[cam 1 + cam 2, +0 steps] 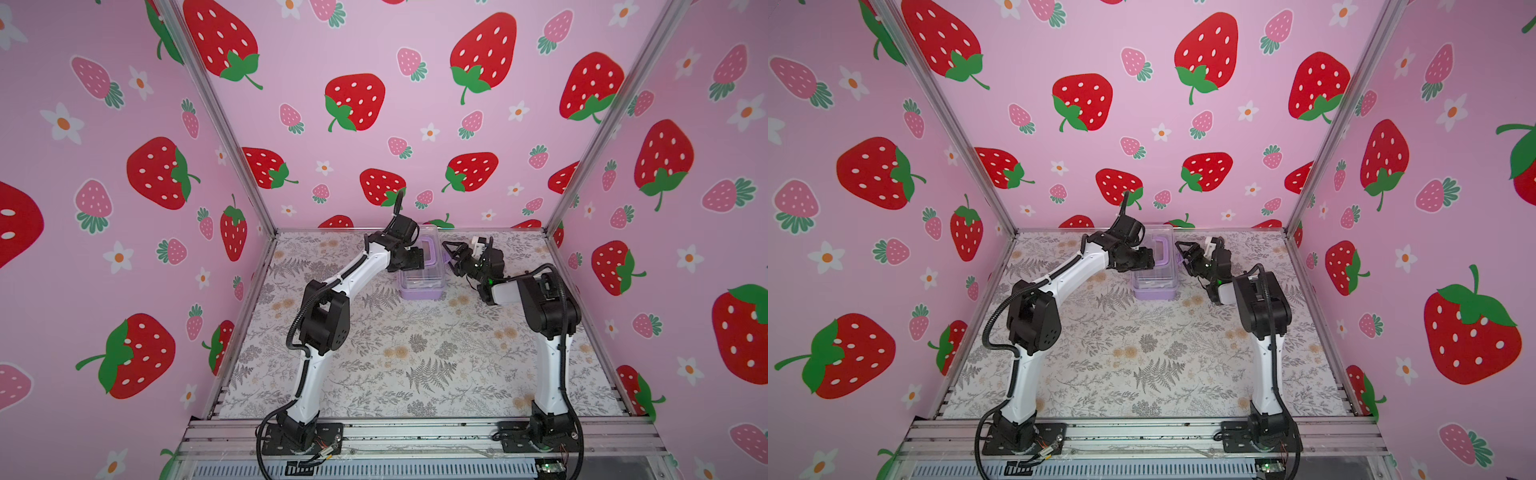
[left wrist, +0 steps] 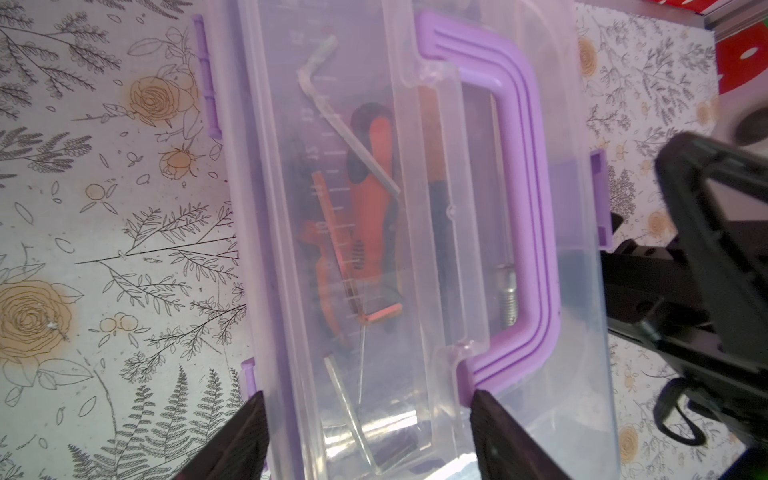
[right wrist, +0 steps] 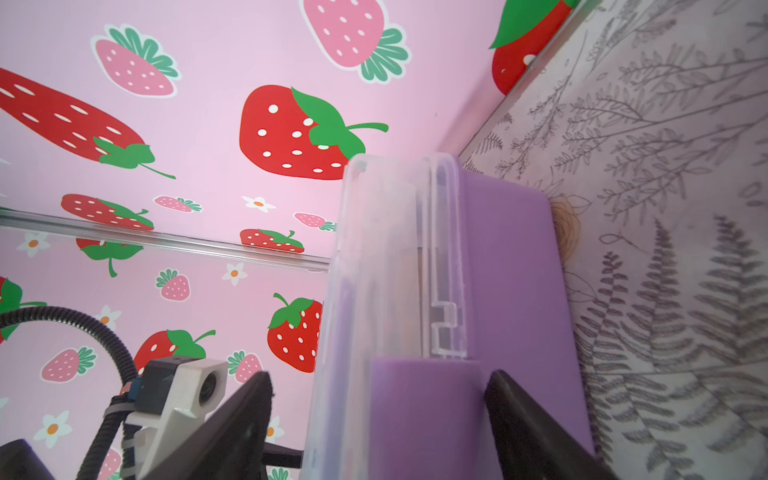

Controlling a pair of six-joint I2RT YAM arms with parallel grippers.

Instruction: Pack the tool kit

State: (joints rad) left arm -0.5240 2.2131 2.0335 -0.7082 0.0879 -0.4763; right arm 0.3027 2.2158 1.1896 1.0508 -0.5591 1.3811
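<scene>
The lilac box sits near the back of the table, orange-handled pliers showing through its lowered clear lid. The left gripper spreads wide over that lid, gripping or not I cannot tell; the right gripper stands open astride the purple latch

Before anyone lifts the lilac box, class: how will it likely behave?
Probably stiff: the box has hard plastic walls. The loose pliers and hex key inside would likely slide and rattle. Its smooth clear lid may slip when gripped.
</scene>
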